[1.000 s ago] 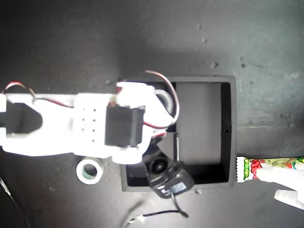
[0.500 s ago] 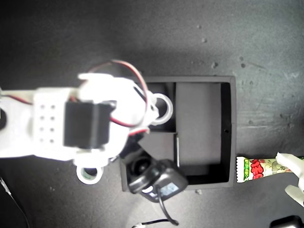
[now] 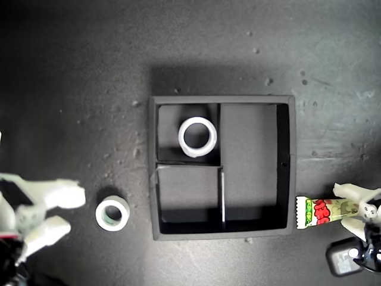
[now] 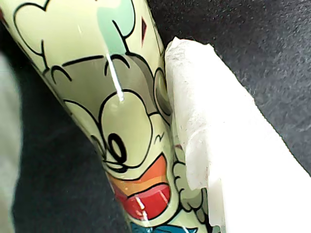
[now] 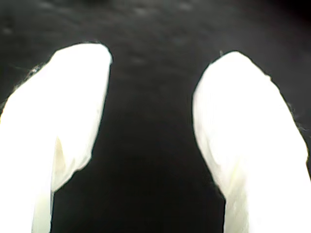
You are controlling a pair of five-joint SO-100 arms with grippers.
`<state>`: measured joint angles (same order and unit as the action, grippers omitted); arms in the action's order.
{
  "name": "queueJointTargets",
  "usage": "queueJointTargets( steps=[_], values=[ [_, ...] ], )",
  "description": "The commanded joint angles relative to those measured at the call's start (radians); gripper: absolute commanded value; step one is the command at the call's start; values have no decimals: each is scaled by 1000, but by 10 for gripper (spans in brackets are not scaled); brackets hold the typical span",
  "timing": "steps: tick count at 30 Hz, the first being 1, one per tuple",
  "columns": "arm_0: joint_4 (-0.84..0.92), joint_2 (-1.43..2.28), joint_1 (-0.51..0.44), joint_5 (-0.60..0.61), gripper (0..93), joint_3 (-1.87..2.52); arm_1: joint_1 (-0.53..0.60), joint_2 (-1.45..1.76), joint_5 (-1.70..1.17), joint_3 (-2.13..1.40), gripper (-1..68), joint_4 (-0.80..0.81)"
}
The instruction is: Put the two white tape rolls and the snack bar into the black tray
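Wider tape roll (image 3: 197, 137) now sitting in black tray (image 3: 286, 102), 10 o'clock compartment; second gripper (image 3: 56, 211) pulling away open, empty, beside smaller roll (image 3: 112, 214). First gripper (image 3: 356, 205) straddling snack bar (image 3: 324, 210) at tray's 4 o'clock; grip unclear.

A bare robot test bench: a scuffed dark tabletop (image 3: 89, 71) speckled with pale crumbs, seen from overhead, with white 3D-printed arm parts and a black camera module (image 3: 348, 259) at five o'clock.
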<state>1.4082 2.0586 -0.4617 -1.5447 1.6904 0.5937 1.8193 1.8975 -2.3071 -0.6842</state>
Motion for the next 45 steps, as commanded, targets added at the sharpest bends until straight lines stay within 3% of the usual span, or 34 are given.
queueJointTargets(
  steps=[1, 2, 4, 10, 20, 27, 37, 42, 45],
  values=[
    [-170, -80, -109, -38, 137, 48, -2, 8, 40, -20, 53, 26],
    [-201, -124, -127, -37, 137, 35, 0, 12, 57, -29, 1, 26],
    [-232, -215, -153, -25, 138, -18, 2, 21, 100, -29, -2, -5],
    [-230, -403, -173, -6, 145, -120, -14, 67, 377, 190, -4, -344],
    [-232, -430, -147, -38, 154, 6, -46, 216, 650, 224, -4, -376],
    [-279, -466, -152, -6, 154, 23, -127, 216, 680, 238, -4, -399],
    [-364, -522, -149, 41, 154, 49, -141, 216, 710, 235, -4, -428],
    [-382, -552, -129, 55, 151, 58, -242, 216, 383, 291, -5, -379],
    [-382, -583, -115, 49, 98, 55, -322, 216, 318, 391, -5, -597]
  ],
)
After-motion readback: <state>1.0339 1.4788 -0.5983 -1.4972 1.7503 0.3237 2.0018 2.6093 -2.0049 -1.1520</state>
